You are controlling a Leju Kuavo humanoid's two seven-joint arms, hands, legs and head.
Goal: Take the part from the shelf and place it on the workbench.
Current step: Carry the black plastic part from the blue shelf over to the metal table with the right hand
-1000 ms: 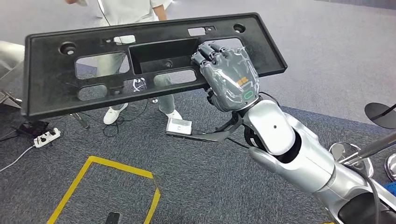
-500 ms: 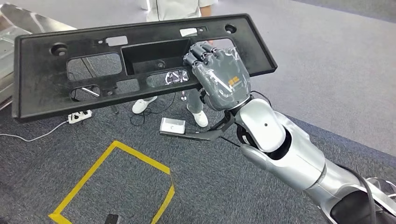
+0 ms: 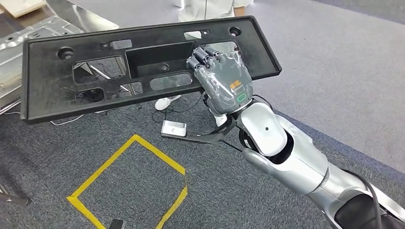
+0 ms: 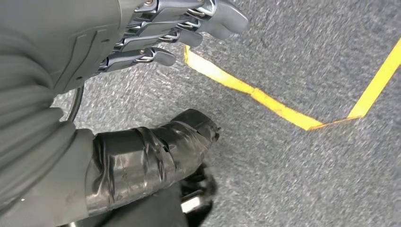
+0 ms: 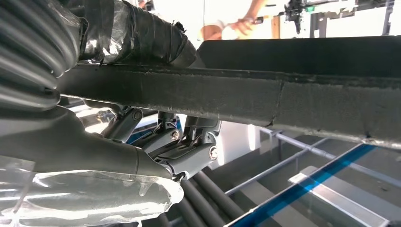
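Observation:
The part is a long black plastic panel with several cut-outs and a recessed box in its middle. It hangs in the air across the upper half of the head view, tilted slightly. My right hand grips its near edge right of centre, fingers hooked into a cut-out. In the right wrist view the panel's edge runs across, clamped between thumb and fingers. My left hand hangs over the carpet, fingers loosely extended and holding nothing.
Grey carpet with a yellow tape square lies below. A metal sheet surface sits at the upper left. A person's legs and white shoes show behind the panel. Cables lie on the floor.
The whole view has swung: the floor, the tape square and the person have shifted right, and more of the metal surface has come in at upper left. My right hand keeps its grip on the panel.

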